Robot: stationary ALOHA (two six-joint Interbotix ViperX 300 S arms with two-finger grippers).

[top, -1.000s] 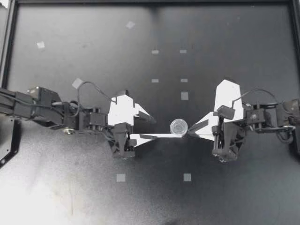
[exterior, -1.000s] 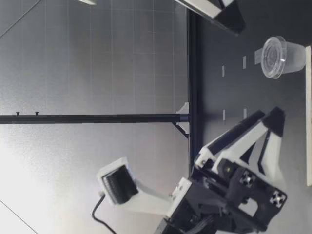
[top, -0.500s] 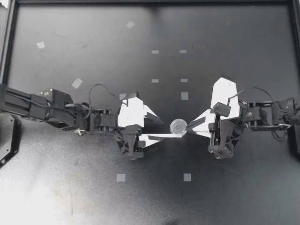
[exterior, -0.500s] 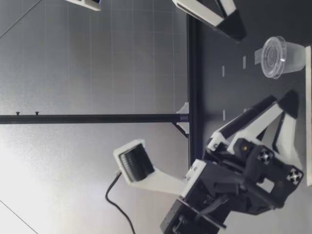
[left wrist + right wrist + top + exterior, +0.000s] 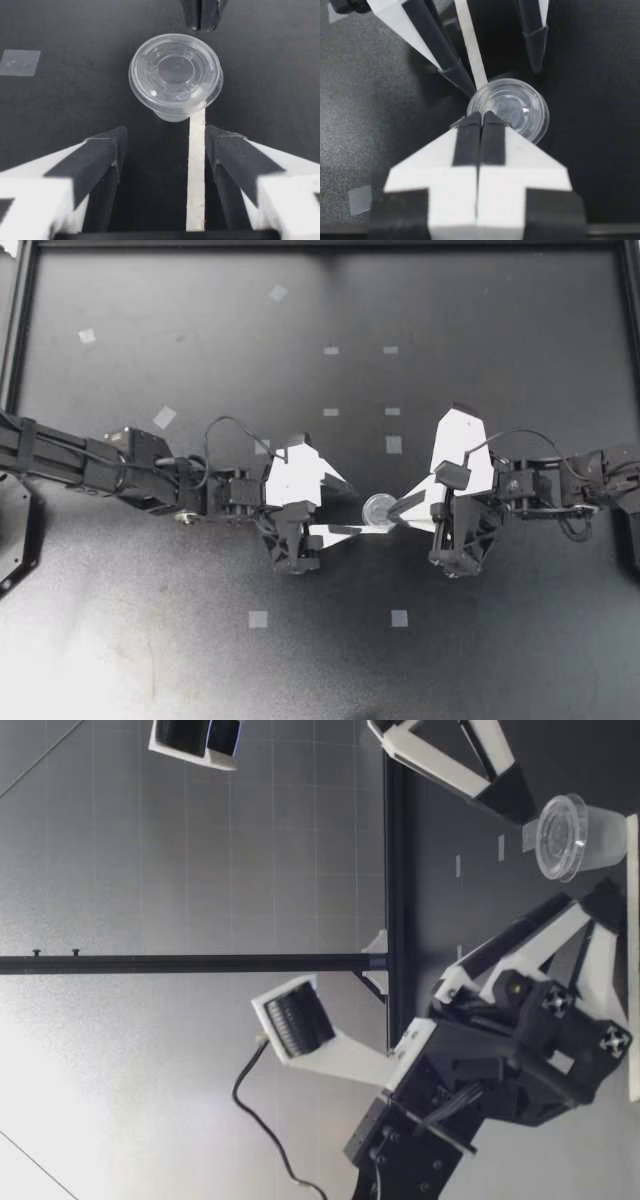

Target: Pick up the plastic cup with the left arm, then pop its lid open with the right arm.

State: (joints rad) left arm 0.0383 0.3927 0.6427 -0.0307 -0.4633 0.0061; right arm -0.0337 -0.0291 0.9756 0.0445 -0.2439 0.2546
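Top view: just right of the frame's centre, the clear lidded cup (image 5: 378,508) stands between my left gripper (image 5: 352,508), its fingers spread wide and holding nothing, and my right gripper (image 5: 400,508), its fingers pressed together.

Low view: the cup (image 5: 575,835) stands upright on the table.

Left wrist view: the cup (image 5: 175,75) sits just ahead of the spread fingers (image 5: 107,150), and a white strip (image 5: 197,165) runs between them.

Right wrist view: the closed fingertips (image 5: 472,120) meet the cup's edge.

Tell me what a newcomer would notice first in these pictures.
A small clear lidded cup sits on the dark table, boxed in by both grippers. The left gripper is open with the cup just ahead of its fingertips and a white strip between its fingers; the right gripper is shut, its tips at the cup's rim.
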